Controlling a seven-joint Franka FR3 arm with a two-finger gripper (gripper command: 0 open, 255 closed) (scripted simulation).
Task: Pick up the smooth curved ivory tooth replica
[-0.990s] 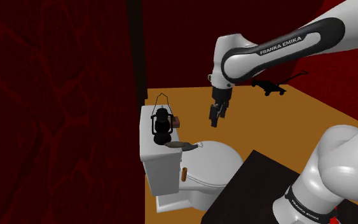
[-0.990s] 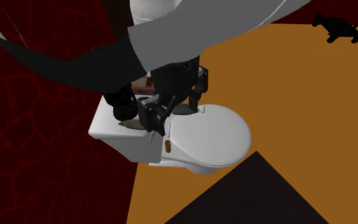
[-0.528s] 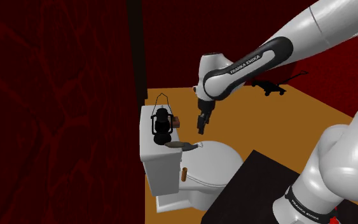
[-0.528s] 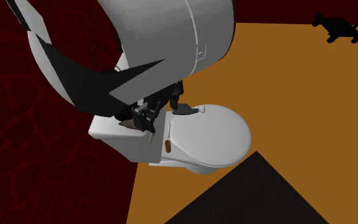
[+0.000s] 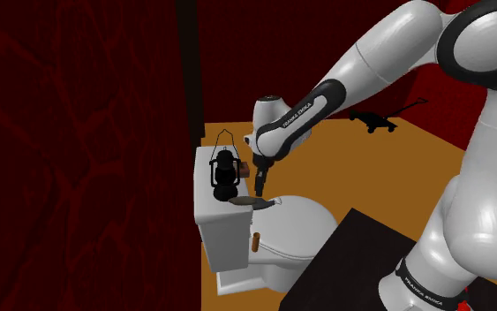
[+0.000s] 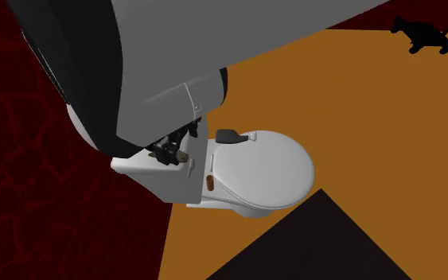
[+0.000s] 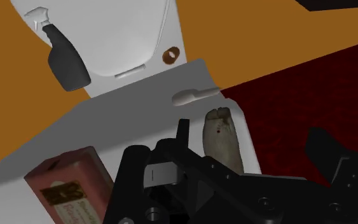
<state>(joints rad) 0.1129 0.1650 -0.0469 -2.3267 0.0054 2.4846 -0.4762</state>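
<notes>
The tooth replica (image 7: 222, 143) is a beige, curved, tapering piece lying on the white toilet tank lid (image 7: 139, 108), close to the edge by the red wall. My black gripper (image 7: 254, 147) hangs just above it, open. The tooth lies between the two fingers, nearer one of them, and neither touches it. In the shoulder view the gripper (image 5: 259, 185) points down over the tank beside a black lantern (image 5: 224, 168). In the second exterior view the gripper (image 6: 174, 149) sits low over the tank, largely hidden by the arm.
A reddish-brown box (image 7: 69, 181) lies on the tank lid beside the gripper. A dark spray bottle (image 7: 66, 60) rests on the toilet seat lid (image 6: 262, 167). The white flush handle (image 7: 195, 96) sticks out of the tank. Red walls close in behind. The floor (image 5: 352, 168) is orange.
The arm has swung toward the shoulder view's left and come down, carrying the gripper from above the toilet to just over the tank lid. The things on the toilet have not moved.
</notes>
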